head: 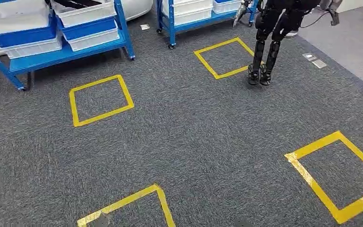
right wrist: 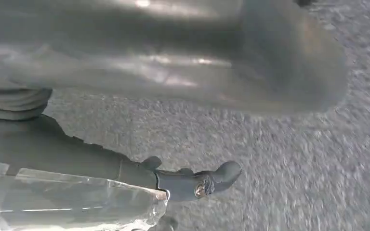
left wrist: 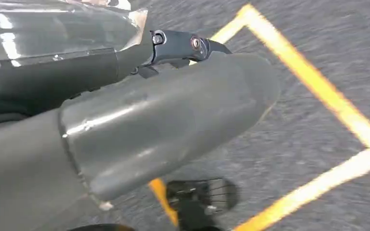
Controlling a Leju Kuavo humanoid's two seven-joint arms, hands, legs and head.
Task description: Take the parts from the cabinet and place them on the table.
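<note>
Head view showed grey carpet [head: 194, 142] marked with four yellow tape squares, the fullest one at [head: 101, 100]. Two blue shelving racks stood along the far edge: the nearer rack [head: 71, 49] carried four white bins, of which one [head: 86, 10] held dark items too small to identify. A second humanoid robot [head: 267, 42] stood beside the other rack [head: 189, 21]. Left wrist view caught the left hand [left wrist: 173, 120], with clear plastic wrap [left wrist: 53, 29] against its fingers; right wrist view showed the right hand [right wrist: 173, 72] likewise, by clear wrap [right wrist: 77, 202]. Neither hand's fingers gripped anything.
</note>
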